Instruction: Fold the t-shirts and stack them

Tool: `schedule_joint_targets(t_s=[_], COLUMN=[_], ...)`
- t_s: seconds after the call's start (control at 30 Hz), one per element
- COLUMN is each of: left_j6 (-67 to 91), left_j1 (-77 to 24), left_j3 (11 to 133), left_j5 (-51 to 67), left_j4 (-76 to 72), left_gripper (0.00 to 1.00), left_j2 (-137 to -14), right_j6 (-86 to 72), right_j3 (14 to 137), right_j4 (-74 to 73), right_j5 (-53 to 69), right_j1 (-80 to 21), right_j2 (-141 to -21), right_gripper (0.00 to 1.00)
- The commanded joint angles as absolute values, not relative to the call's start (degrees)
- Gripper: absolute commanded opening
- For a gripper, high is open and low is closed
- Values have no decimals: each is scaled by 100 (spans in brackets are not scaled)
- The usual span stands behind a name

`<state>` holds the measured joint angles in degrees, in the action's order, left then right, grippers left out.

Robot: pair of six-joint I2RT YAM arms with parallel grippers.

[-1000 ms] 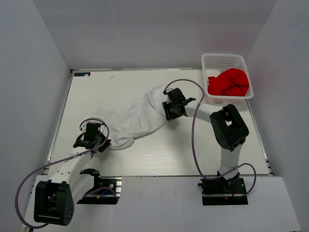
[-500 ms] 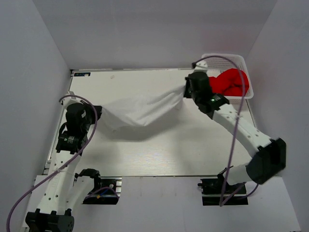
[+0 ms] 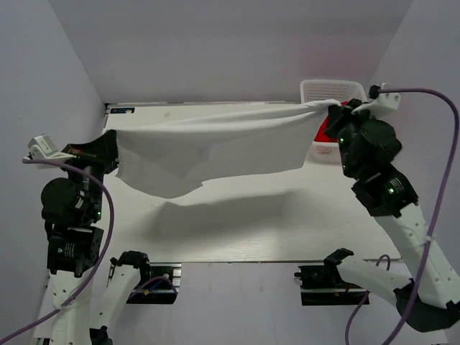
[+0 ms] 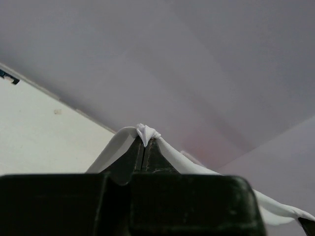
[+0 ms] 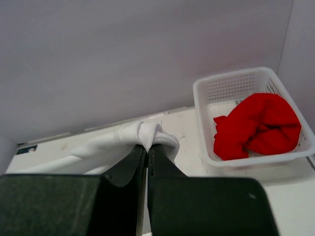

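Progress: early, by my read; nothing folded, nothing stacked; white shirt (image 3: 215,147) hangs in the air above the desk (image 3: 287,230), stretched wide between the two arms; top edge fairly taut, lower edge sagging in the middle with loose creases, shadow on the desk underneath; left end effector (image 4: 145,146) clamped on one bunched corner, fingers pressed together with a small tuft of cloth poking out past the tips; right end effector (image 5: 147,147) likewise pinched tight on the opposite corner, cloth wadded over the fingertips; red shirt (image 5: 258,125) sits crumpled in the basket (image 5: 231,78) at the far right corner of the desk, not gripped by anything; in the top view the right arm hides most of it. Step in hand looks like spreading the white shirt so it can be laid flat; cannot tell whether hem or shoulders are gripped. Left to do: lay flat, fold, then pull the red shirt out, fold, stack. Risk: both grips are on small corners; tension could slip one.
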<state>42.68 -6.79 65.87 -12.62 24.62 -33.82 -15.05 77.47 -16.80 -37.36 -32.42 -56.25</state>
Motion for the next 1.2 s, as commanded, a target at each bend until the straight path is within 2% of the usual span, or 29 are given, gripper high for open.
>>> schedule_joint_targets(t_s=[0.0,0.13,0.27,0.47,0.63,0.67,0.7,0.73,0.77,0.8,0.83,0.9,1.07,1.17], left_j6=[4009,3938,3814,3876,4200,4279,4280,4228,4123,4122,4070,3911,3744,3744], left_j1=[-624,-624,-624,-572,-519,-519,-458,-457,-457,-457,-457,-457,-519,-571], left_j3=[6881,7250,7321,6813,6706,6784,6881,7012,7301,7425,7522,7576,7059,6497], left_j5=[-1073,-906,-984,-1782,-2337,-2434,-2313,-2190,-2014,-2013,-1926,-1732,-1240,-477], left_j4=[2286,2338,2469,2610,2926,2927,2927,3031,3111,3172,3173,3015,2760,2602], left_gripper=[0,0,0,0,0,8,15,31,67,95,100,100,100,100], left_j2=[-3199,-3348,-3875,-5736,-7696,-7995,-8537,-8760,-8945,-9069,-9149,-9149,-8492,-8271], right_j6=[-1310,-1204,-1266,-1661,-2311,-2216,-2189,-2241,-2206,-2197,-2136,-2005,-1863,-2134], right_j3=[8007,8024,8033,7779,7996,8042,8146,8661,8823,8981,9191,9211,8308,7721], right_j4=[-1564,-1564,-1626,-1706,-2057,-2022,-2030,-2404,-2556,-2697,-2864,-2752,-2190,-2101], right_j5=[-3560,-3226,-3803,-4298,-3455,-3350,-3140,-3112,-3016,-2858,-2813,-2542,-1627,-1345], right_j1=[-3261,-3261,-3243,-3051,-2558,-2488,-2470,-2418,-2400,-2373,-2373,-2382,-2426,-2443], right_j2=[-5152,-5133,-5527,-7151,-9050,-9288,-9969,-10167,-10352,-10710,-10775,-10688,-10055,-9651], right_gripper=[0,0,0,0,0,5,22,53,60,68,72,89,90,90])
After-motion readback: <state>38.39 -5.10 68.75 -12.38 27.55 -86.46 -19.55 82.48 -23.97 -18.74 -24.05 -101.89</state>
